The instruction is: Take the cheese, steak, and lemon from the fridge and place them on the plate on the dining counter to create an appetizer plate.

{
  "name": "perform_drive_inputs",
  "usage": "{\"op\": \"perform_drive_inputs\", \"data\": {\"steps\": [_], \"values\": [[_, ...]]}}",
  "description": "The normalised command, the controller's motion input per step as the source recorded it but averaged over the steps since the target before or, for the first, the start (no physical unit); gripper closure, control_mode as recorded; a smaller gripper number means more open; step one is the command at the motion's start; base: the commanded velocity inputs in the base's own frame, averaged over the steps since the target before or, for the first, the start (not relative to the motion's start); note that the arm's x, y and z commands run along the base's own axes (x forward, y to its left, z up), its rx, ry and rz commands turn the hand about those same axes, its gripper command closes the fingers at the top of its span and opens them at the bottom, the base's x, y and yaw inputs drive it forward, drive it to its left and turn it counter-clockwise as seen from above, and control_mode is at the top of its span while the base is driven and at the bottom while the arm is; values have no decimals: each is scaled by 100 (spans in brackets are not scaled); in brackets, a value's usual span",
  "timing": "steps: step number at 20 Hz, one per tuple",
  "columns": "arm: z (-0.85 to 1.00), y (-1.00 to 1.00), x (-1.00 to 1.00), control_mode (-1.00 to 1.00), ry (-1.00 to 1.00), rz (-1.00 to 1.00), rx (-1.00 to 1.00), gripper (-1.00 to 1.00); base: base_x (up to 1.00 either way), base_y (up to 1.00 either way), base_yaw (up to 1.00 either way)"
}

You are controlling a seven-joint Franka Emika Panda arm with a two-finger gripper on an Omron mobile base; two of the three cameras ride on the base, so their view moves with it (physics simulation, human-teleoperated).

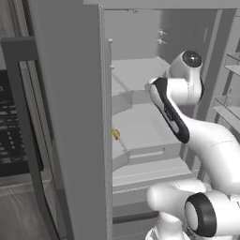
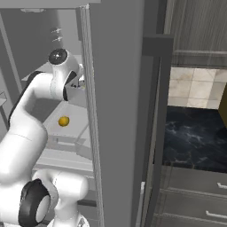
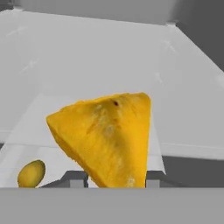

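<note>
The cheese, a yellow-orange wedge, sits close in the hand view and spans the gap between my two fingertips. My gripper is shut on it, inside the open fridge over the upper shelf. In the right base view the hand reaches in past the door edge. The lemon lies on the shelf below, also visible as a small yellow ball and peeking past the door. The steak and the plate are out of view.
The fridge's grey door panel stands close on the hand's side. Pale door bins hang at the right. A black appliance front is at far left. A black marble-look countertop with drawers lies to the right.
</note>
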Motion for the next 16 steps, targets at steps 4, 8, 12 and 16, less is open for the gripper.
{"op": "perform_drive_inputs", "data": {"steps": [4,8,12,16], "values": [[0,0,-100,-100,-4,0,0,100,0,0,0],[0,0,-25,100,0,0,0,100,-75,0,0],[0,0,0,100,0,0,0,100,-100,0,0],[0,0,0,100,0,0,0,100,-100,0,0]]}}
